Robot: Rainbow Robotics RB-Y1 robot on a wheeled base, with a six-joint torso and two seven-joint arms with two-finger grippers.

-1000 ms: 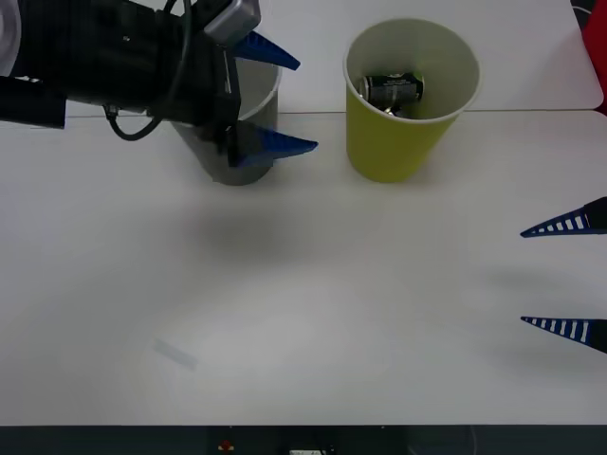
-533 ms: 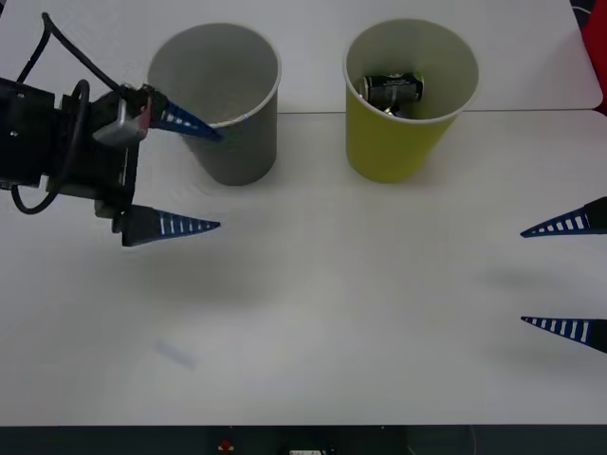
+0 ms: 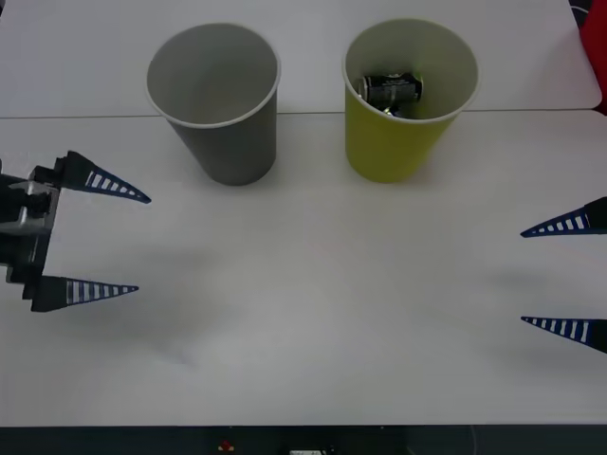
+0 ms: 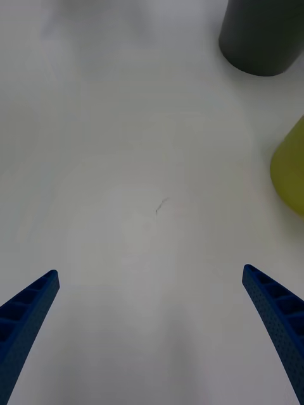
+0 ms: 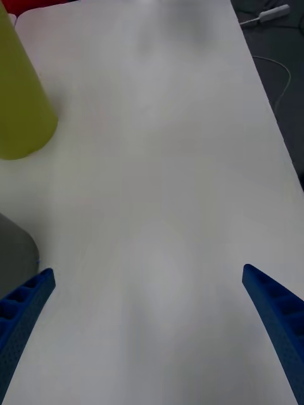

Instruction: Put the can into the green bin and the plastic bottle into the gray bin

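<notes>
Cups first: two big paper ones stand upright side by side toward the far side of the white table [image 3: 313, 313], near each other but not touching. The green bin [image 3: 410, 100] is a yellow-green tapered cup with a rolled rim, and the can [image 3: 391, 90] lies on its side down inside it, dark body, silver end catching the light. The gray bin [image 3: 214, 102], same size, sits on the robot's left of it with a pale rim; from here I can't make out anything on its shadowed bottom.

The left gripper [image 3: 140, 244] hangs at the left edge of the table, nearer than the gray cup and well apart from it, blue ribbed fingers spread wide with nothing between them. The right gripper [image 3: 522, 277] is at the right edge, also splayed and empty.

The tabletop is plain, with a seam running across just behind the cups. Something red [image 3: 596, 52] pokes in at the far right corner. Off the table's edge lies a dark floor with a pale cable [image 5: 273, 47].
</notes>
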